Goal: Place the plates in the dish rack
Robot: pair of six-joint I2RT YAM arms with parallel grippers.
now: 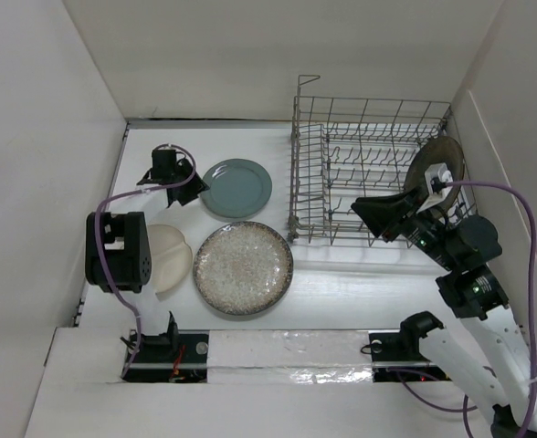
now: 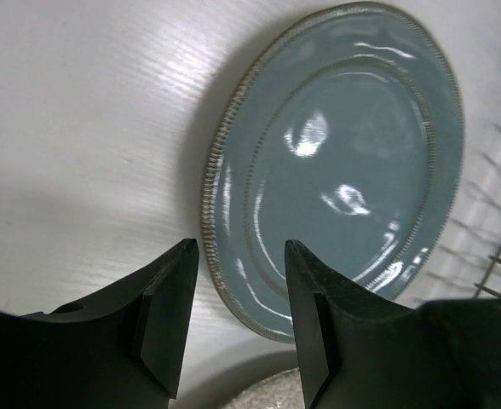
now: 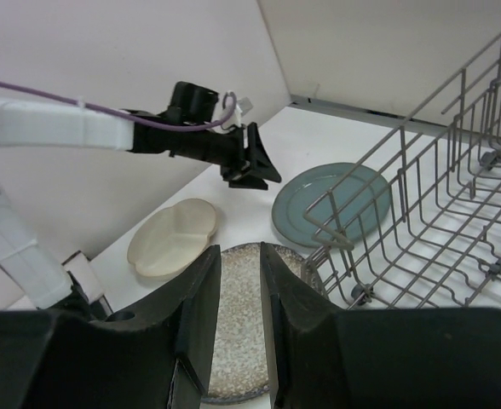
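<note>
The grey-blue plate (image 1: 236, 187) lies flat on the table left of the wire dish rack (image 1: 369, 173). My left gripper (image 1: 188, 187) is open just above the plate's left rim; in the left wrist view the rim (image 2: 225, 281) lies between the open fingers of the gripper (image 2: 240, 256). The speckled plate (image 1: 243, 267) and the cream plate (image 1: 166, 257) lie nearer the front. The brown plate (image 1: 433, 160) stands on edge in the rack's right end. My right gripper (image 1: 360, 208) is open and empty above the rack's front side, pointing left toward the speckled plate (image 3: 240, 341).
White walls close in the table on the left, back and right. The rack's front side is below the right gripper's fingers. The left arm (image 1: 118, 251) hangs over the cream plate's left side.
</note>
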